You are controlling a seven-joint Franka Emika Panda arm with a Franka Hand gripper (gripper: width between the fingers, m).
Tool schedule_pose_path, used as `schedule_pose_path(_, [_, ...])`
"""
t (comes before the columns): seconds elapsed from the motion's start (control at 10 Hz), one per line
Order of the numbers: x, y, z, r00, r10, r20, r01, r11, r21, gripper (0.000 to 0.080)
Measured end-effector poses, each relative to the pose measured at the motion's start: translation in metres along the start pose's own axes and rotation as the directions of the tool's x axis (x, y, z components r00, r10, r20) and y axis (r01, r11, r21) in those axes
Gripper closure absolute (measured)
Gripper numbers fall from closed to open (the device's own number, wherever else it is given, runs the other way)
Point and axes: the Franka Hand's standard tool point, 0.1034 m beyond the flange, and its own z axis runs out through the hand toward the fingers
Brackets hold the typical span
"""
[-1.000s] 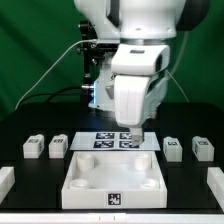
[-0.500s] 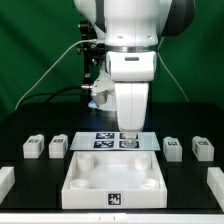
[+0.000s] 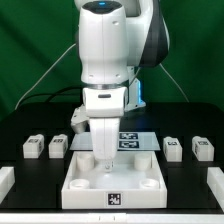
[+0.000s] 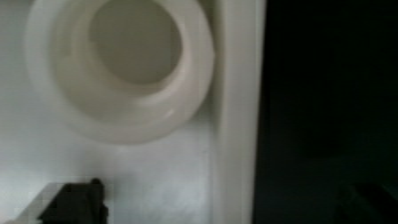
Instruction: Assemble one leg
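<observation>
Four legs stand on the black table, small white blocks with tags: two at the exterior view's left [image 3: 34,147] [image 3: 59,146] and two at its right [image 3: 173,148] [image 3: 202,149]. My gripper [image 3: 103,163] hangs low over the far left part of the large white tray-like piece [image 3: 140,189], away from every leg. In the blurred wrist view a round corner socket [image 4: 116,60] of that piece shows close up at the upper left. Two dark fingertips show, one at each lower corner. The gripper [image 4: 205,205] looks open and holds nothing.
The marker board [image 3: 130,140] lies behind the tray-like piece, partly hidden by the arm. White parts lie at the table's front corners, one at the exterior view's left [image 3: 5,180] and one at its right [image 3: 214,184]. Black table [image 4: 329,110] borders the tray's edge.
The arm has swung from above the marker board toward the exterior view's left and come down over the far left part of the tray-like piece. No part has moved.
</observation>
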Motion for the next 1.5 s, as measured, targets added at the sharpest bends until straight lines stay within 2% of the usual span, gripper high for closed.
schedule_pose_path(0.1, [0.0005,0.0004,-0.0007,1.000,0.000,0.000,0.000,1.000,-0.001,0.0208])
schedule_pose_path(0.2, [0.0002,-0.0003,0.0003,1.000,0.001,0.000,-0.001,1.000,0.001,0.0208])
schedule_pose_path(0.5, [0.0000,-0.0007,0.0007,1.000,0.001,0.000,-0.001,1.000,0.002,0.0646])
schedule_pose_path(0.6, [0.0000,-0.0008,0.0008,1.000,0.001,0.000,-0.001,1.000,0.002,0.0646])
schedule_pose_path(0.7, [-0.0001,0.0008,-0.0002,1.000,0.001,0.000,-0.001,1.000,-0.005,0.0740])
schedule_pose_path(0.9, [-0.0002,0.0023,-0.0008,1.000,0.002,0.000,-0.002,1.000,-0.012,0.0740])
schedule_pose_path(1.5, [0.0009,0.0049,-0.0013,1.000,-0.001,-0.001,0.001,1.000,-0.013,0.0739])
